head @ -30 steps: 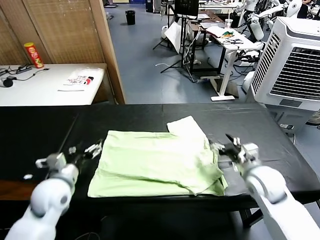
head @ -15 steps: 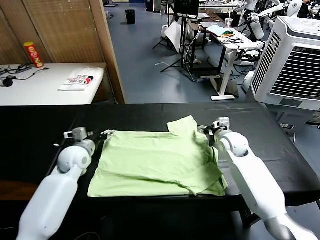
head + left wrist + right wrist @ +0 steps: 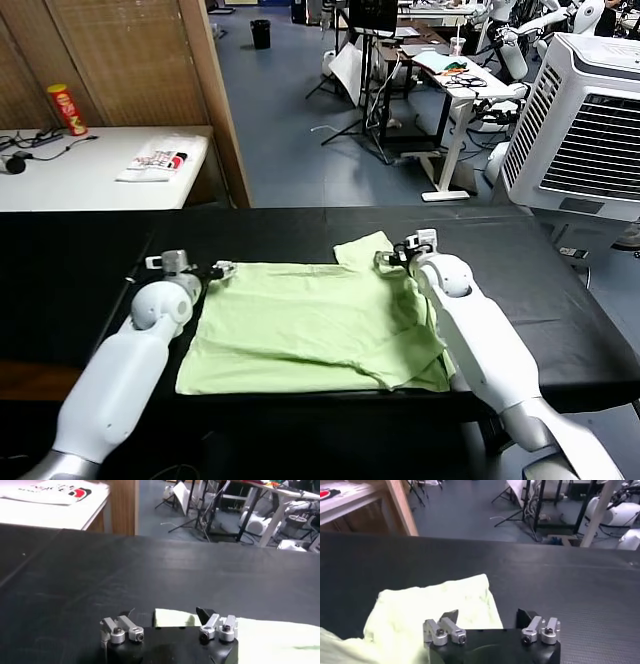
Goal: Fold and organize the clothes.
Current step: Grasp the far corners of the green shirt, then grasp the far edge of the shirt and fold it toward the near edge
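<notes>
Pale lime-green shirt (image 3: 315, 325) lying flat on black table, sleeve folded upward

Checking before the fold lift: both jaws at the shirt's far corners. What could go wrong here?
1. Left gripper sits right at the corner of the pale lime-green soft fabric shirt; it may pinch only the edge, or miss.
2. Right gripper is over the bunched sleeve; it may grab several layers.
3. Either could snag the black table cover.

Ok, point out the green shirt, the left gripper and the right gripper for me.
green shirt (image 3: 310, 325), head view, flat middle of the fabric.
left gripper (image 3: 218, 270), head view, between its fingertips at the shirt's far left corner.
right gripper (image 3: 386, 257), head view, between its fingertips over the sleeve flap.
</notes>
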Controlling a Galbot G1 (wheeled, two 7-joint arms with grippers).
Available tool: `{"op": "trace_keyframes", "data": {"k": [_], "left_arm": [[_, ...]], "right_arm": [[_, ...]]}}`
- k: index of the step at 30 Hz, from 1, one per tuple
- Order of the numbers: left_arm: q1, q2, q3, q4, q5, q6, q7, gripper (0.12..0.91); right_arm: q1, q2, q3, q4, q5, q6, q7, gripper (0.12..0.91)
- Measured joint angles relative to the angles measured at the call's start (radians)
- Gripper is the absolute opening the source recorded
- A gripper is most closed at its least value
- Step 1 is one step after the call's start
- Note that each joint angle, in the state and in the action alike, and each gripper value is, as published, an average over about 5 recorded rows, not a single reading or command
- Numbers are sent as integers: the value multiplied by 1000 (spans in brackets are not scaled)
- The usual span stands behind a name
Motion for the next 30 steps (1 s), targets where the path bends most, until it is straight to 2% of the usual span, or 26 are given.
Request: {"op": "trace_keyframes", "data": {"k": [6,9,11,17,23,30], "left_arm": [[16,2,-3,-12,8,-6,20,363],[20,2,-4,-19,11,-12,27,199],[20,2,-6,-21,16,-18,29,142],[22,5,-25,-37,46,-44,30,128],[55,35,-51,-99,54,-50,28,128],[159,84,-98,-245,36,-50,17,128]], "right_arm": [[-5,12,-1,0,-8,11,-9,197],[-9,12,3,4,-16,37,-17,139],[-13,9,9,10,-16,58,-21,131],[-37,-19,31,61,-2,116,-47,126],[-98,-91,44,190,19,147,-88,126],[-226,-203,77,404,77,111,-71,126]]}}
